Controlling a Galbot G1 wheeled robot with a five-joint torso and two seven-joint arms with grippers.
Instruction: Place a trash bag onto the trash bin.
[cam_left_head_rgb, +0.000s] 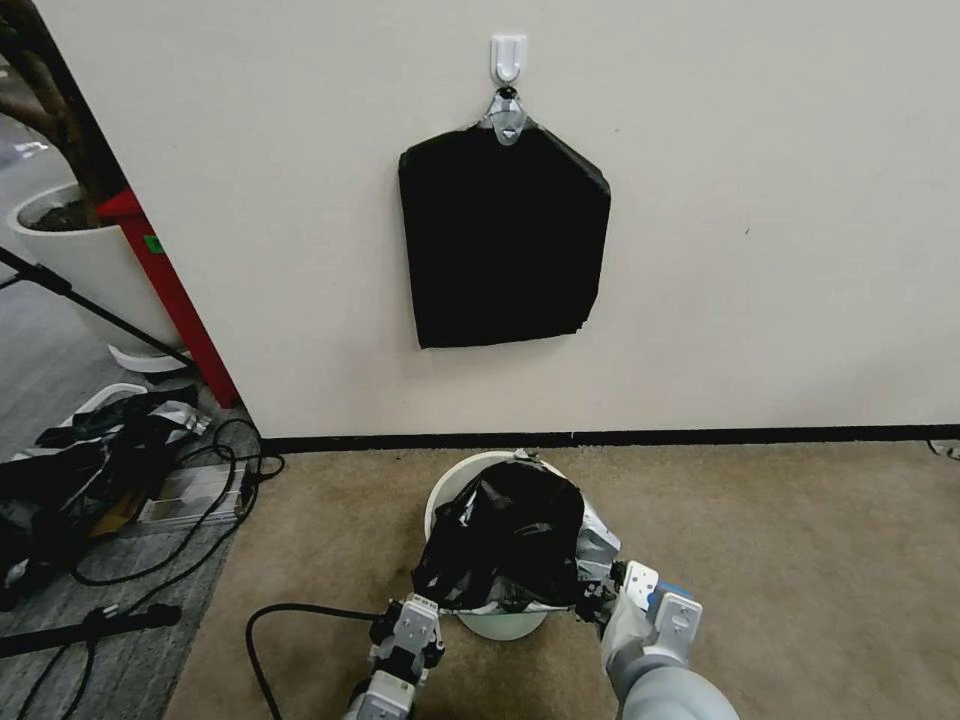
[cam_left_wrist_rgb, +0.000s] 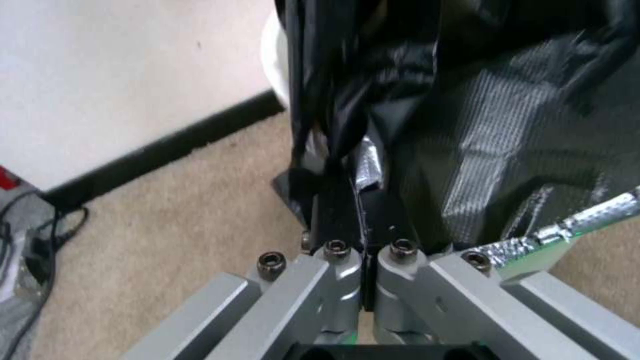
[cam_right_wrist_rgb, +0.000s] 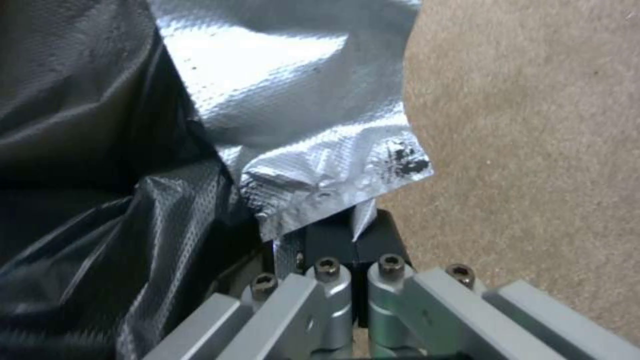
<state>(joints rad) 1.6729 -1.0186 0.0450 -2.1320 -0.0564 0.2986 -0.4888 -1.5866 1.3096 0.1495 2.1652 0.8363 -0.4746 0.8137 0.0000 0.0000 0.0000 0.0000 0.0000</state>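
Held stretched over the trash bin (cam_left_head_rgb: 452, 487): the trash bag (cam_left_head_rgb: 510, 535), glossy black film bunched above the cream-white rim and covering most of the opening, at 6 o'clock in the head view, on the carpet (cam_left_head_rgb: 780, 560) close to the wall (cam_left_head_rgb: 750, 200). Pinched at the bag's 7 o'clock corner by the left gripper (cam_left_head_rgb: 425, 601), fingers (cam_left_wrist_rgb: 333, 210) pressed together on black film. Clamped at its 4 o'clock edge by the right gripper (cam_left_head_rgb: 600, 590), fingers (cam_right_wrist_rgb: 377, 237) closed on a silver-grey tape patch (cam_right_wrist_rgb: 313, 165). Hanging from a hook (cam_left_head_rgb: 508, 57) at 12 o'clock, a flat black pack (cam_left_head_rgb: 500, 240). Tangled at 9 o'clock, cables (cam_left_head_rgb: 200, 500).
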